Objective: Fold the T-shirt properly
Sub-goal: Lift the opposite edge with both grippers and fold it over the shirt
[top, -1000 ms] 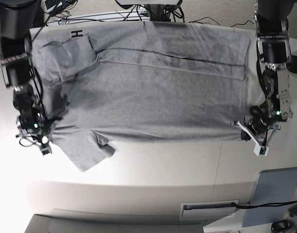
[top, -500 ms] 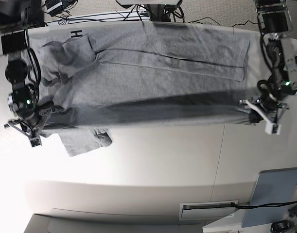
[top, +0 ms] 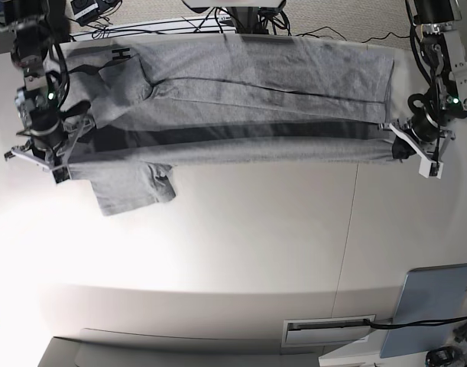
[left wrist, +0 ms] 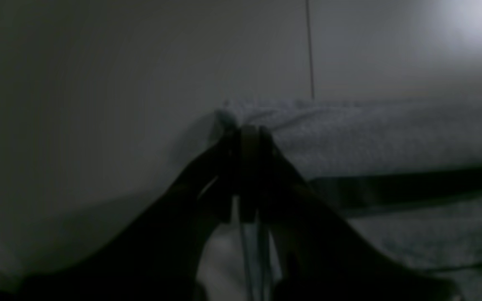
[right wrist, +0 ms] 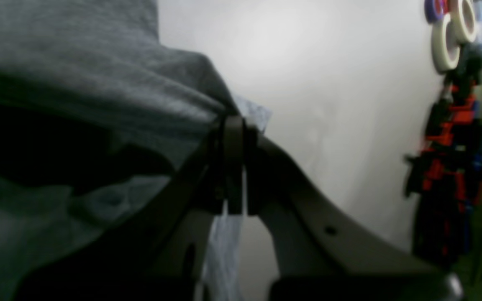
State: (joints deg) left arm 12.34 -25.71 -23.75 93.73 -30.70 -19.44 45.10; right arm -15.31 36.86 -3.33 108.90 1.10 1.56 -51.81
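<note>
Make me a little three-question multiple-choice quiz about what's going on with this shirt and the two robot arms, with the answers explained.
1. Where does the T-shirt lie on the table?
A. along the far edge, near the cables
B. in the middle
C. on the blue-grey panel

2. What colour is the lettering on the shirt?
A. red
B. black
C. white

3. How do the jaws of the two grippers stand?
A. both wide open above the cloth
B. one open, one shut
C. both shut on the shirt's edge

Answers:
1 A: the base view shows the shirt stretched along the table's far side, well away from the blue-grey panel.
2 B: a black capital H shows near the right arm's end.
3 C: the wrist views show the left gripper and the right gripper each pinching grey fabric.
</note>
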